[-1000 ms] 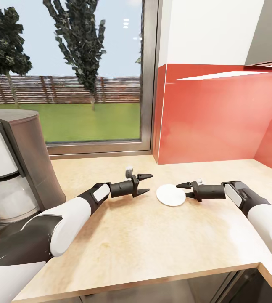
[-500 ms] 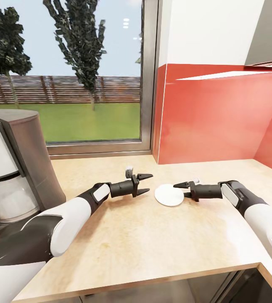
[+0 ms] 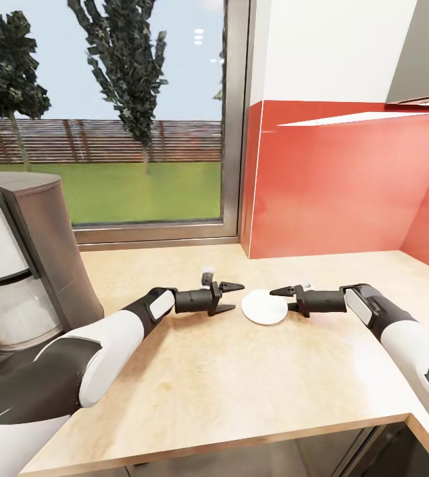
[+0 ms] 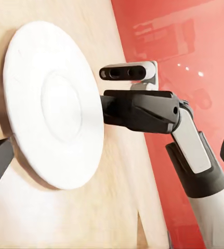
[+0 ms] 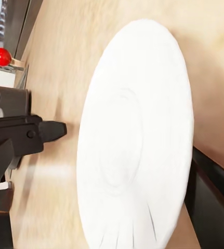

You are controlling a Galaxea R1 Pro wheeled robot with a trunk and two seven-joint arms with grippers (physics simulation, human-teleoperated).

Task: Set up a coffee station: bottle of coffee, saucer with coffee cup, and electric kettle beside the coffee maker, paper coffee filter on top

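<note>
The white saucer [image 3: 262, 309] lies low over the light wood countertop [image 3: 241, 384], mid-counter. My right gripper [image 3: 279, 298] reaches in from the right and is open at the saucer's right rim, one finger above it and one below. In the right wrist view the saucer [image 5: 137, 140] looms close and tilted, with a dark finger [image 5: 213, 202] behind its edge. My left gripper [image 3: 238, 297] stands open just left of the saucer, apart from it. The left wrist view looks at the saucer [image 4: 54, 129] and the right gripper [image 4: 110, 108] at its rim. The coffee maker [image 3: 22, 265] stands at far left.
A window [image 3: 141, 119] runs behind the counter, and a red backsplash [image 3: 347, 185] walls the back right corner. A dark wall cabinet [image 3: 426, 53] hangs at upper right. The counter's front edge [image 3: 241, 438] is close below my arms.
My right gripper has slid left with the saucer, closing the gap to the left gripper. The left gripper has edged a little right and lower.
</note>
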